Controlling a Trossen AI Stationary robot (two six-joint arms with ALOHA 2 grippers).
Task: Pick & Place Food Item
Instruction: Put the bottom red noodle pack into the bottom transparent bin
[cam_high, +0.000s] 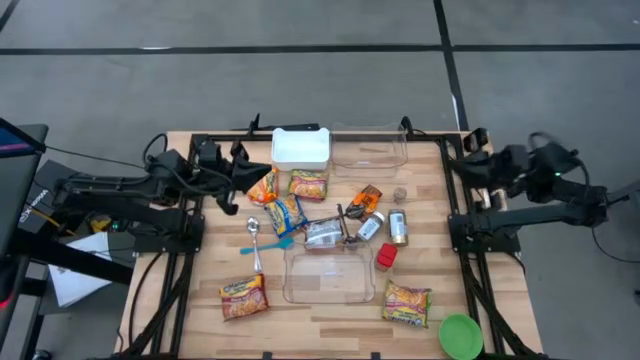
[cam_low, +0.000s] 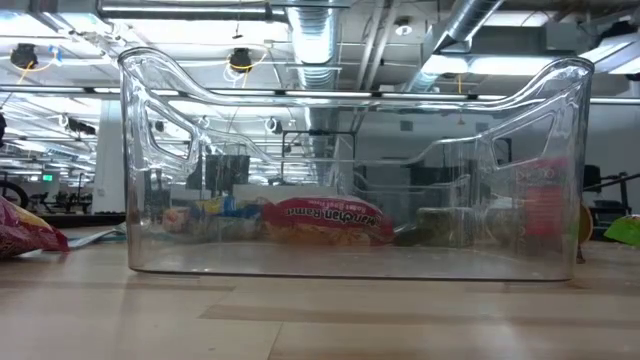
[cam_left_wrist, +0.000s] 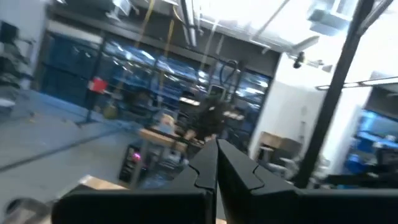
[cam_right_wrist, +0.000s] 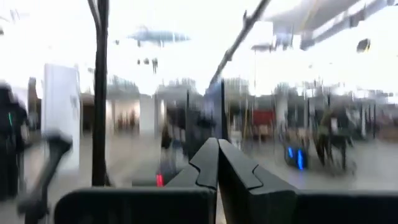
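Lying flat on the table (cam_high: 330, 312) among scattered food, the ramen packet (cam_high: 309, 184) sits just in front of the white bin (cam_high: 300, 148), long axis crosswise. Left claw (cam_left_wrist: 216, 163) and right claw (cam_right_wrist: 217, 160), both closed and empty, move high over the table's back corners.

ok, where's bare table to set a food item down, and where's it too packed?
Free: wood between the ramen packet at the near left and the table's left edge, and between the clear plastic bin and the near edge. Crowded: the middle, from the white tub down to the small tin can.
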